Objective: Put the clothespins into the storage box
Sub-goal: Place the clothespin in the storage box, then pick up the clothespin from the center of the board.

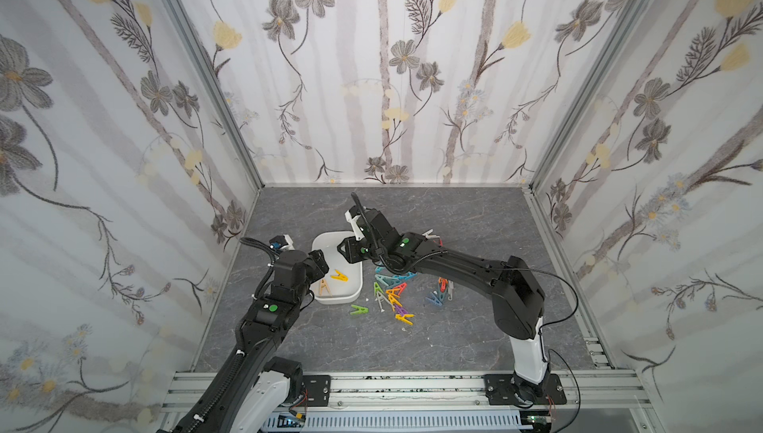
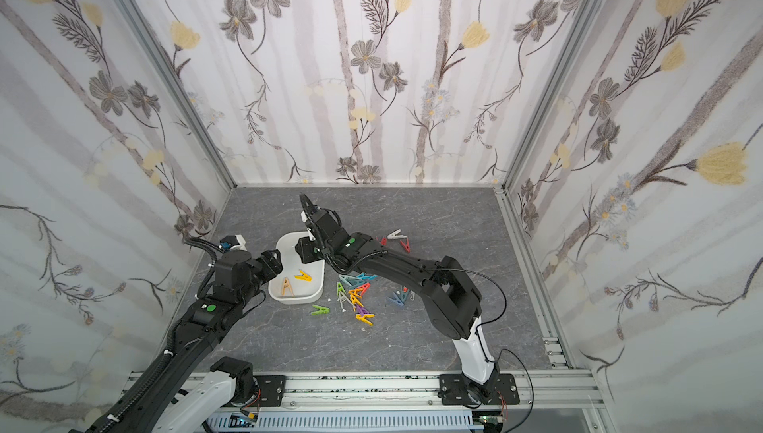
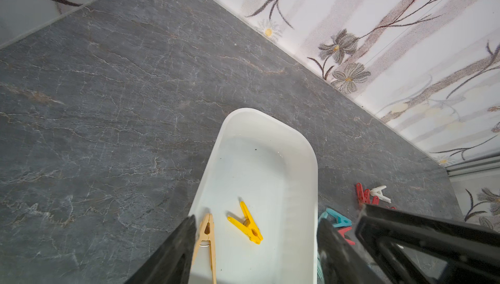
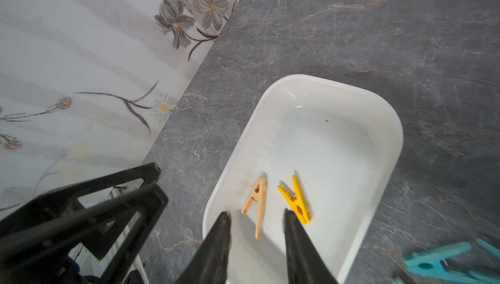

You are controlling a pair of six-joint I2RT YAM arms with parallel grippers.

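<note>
The left claw (image 3: 257,219) and right claw (image 4: 256,212) hang over the box (image 4: 324,87), both spread apart and empty. A beige clothespin (image 4: 258,204) and yellow clothespin (image 4: 296,200) lie inside; the other clothespins (image 1: 392,290) lie heaped on the worktop (image 1: 454,327) beside it.

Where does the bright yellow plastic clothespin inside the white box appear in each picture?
In a top view: bright yellow plastic clothespin, below centre, left of middle.
In a top view: below centre, further left.
Left wrist view: bottom middle.
Right wrist view: low, right of middle.
Shared landmark: the beige plastic clothespin beside it in the white plastic storage box.
</note>
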